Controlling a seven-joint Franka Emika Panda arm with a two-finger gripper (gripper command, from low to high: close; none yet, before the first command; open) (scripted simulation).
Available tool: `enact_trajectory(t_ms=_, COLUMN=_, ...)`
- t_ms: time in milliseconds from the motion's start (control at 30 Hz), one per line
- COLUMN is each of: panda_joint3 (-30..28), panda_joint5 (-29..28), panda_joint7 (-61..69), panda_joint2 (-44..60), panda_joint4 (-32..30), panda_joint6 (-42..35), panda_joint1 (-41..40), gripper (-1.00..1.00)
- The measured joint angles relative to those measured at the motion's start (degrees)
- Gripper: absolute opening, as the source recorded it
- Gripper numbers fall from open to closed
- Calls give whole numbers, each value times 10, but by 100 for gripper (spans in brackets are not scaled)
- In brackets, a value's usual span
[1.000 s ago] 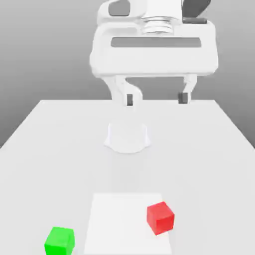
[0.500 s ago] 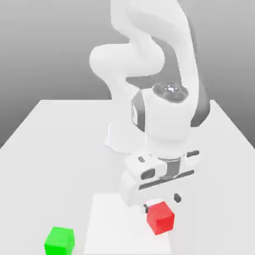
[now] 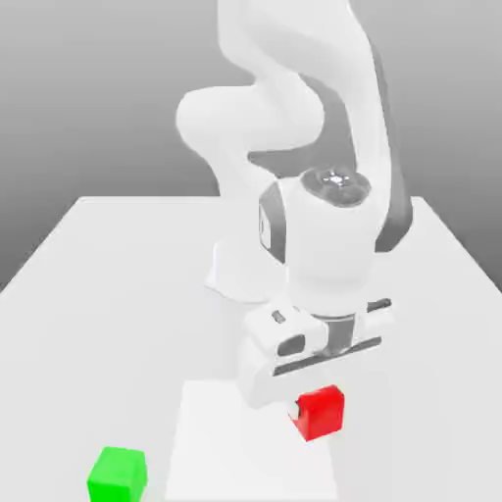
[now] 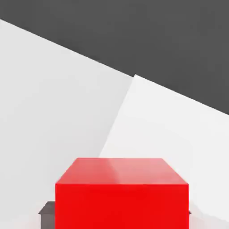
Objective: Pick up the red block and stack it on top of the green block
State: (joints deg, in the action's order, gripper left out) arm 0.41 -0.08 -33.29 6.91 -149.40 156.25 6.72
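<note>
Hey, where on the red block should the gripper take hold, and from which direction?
Grip the red block on two opposite upright faces, coming straight down from above. It is a plain cube with flat parallel sides, and the gripper sits right over it.

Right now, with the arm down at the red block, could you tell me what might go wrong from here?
1. The red block sits under the pincer; if the grip is shallow, it could slip during the lift.
2. The green block lies far toward the exterior view's left, near the table edge; a long carry could shake the cube, and a misaligned drop might knock it off.
</note>
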Motion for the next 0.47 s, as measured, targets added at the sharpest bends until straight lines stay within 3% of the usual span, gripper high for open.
enact_trajectory(t_ms=200, panda_joint3=-87, panda_joint5=29, panda_joint7=-12, panda_joint2=23, panda_joint4=90, panda_joint6=-69, panda_joint1=-91, gripper=-100)
enact_trajectory(t_ms=333, panda_joint3=-103, panda_joint5=66, panda_joint7=2, panda_joint2=101, panda_joint4=132, panda_joint6=-34, panda_joint1=-134, gripper=-100)
enact_trajectory(t_ms=367, panda_joint3=-100, panda_joint5=73, panda_joint7=6, panda_joint2=119, panda_joint4=135, panda_joint6=-20, panda_joint1=-139, gripper=100)
enact_trajectory(t_ms=467, panda_joint3=-100, panda_joint5=73, panda_joint7=6, panda_joint2=119, panda_joint4=135, panda_joint6=-20, panda_joint1=-139, gripper=100)
